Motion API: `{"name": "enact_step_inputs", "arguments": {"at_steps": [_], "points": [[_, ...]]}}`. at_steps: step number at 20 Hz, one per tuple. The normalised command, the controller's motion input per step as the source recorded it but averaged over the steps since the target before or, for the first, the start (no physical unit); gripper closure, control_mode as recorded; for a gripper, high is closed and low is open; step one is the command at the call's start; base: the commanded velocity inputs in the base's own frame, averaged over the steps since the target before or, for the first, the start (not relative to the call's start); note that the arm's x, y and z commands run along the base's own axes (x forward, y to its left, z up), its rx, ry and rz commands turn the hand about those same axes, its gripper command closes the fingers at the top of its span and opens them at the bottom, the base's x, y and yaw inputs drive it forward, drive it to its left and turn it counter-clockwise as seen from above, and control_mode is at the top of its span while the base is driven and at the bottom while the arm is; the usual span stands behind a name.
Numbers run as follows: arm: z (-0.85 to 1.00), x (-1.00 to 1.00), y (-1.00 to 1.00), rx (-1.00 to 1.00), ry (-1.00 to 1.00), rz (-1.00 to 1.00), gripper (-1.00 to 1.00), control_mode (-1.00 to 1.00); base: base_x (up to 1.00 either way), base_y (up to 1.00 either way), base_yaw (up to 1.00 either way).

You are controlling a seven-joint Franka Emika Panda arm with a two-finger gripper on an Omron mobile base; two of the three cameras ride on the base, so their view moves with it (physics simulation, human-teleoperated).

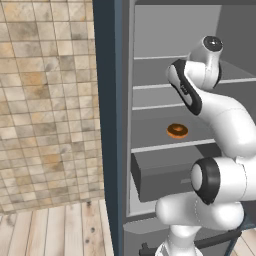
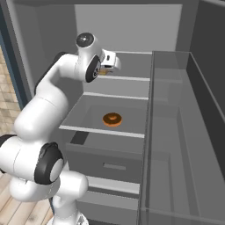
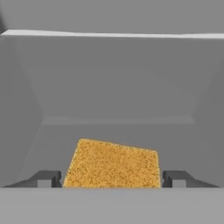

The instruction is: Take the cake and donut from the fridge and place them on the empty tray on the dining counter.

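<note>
The fridge [image 1: 114,125] stands open in front of me. The cake [image 3: 113,164], a yellow-tan square block, lies on an upper shelf [image 2: 127,79]. My gripper [image 3: 111,179] reaches in at that shelf with one fingertip on each side of the cake, close to its edges, a thin gap showing at both. In the right base view the gripper [image 2: 109,67] sits near the shelf's middle with a bit of the cake [image 2: 103,70] showing under it. The donut [image 1: 177,131] [image 2: 112,119], an orange-brown ring, lies one shelf lower. The tray and the dining counter are out of view.
A grey drawer [image 1: 160,175] [image 2: 110,165] sits below the donut's shelf. The open fridge door with clear bins [image 2: 176,132] stands to the right. A tiled wall [image 1: 50,100] and wooden floor [image 1: 55,227] lie to the fridge's left.
</note>
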Motion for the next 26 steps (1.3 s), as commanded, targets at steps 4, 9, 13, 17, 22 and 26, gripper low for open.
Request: {"name": "enact_step_inputs", "arguments": {"at_steps": [4,9,13,17,22,26], "points": [[-0.22,0.19,0.00,0.00,0.00,0.00,1.00,-1.00,0.00,0.00,0.00],[-0.20,0.02,-0.01,0.01,-0.03,0.00,1.00,-1.00,0.00,0.00,0.00],[0.04,-0.82,-0.01,0.03,-0.35,-0.01,1.00,-1.00,0.00,0.00,0.00],[0.20,-1.00,0.00,0.07,-0.27,0.00,1.00,-1.00,0.00,0.00,0.00],[0.85,-1.00,-0.02,0.12,0.03,0.00,1.00,-1.00,0.00,0.00,0.00],[0.83,-1.00,0.00,0.10,0.28,0.00,1.00,-1.00,0.00,0.00,0.00]]}}
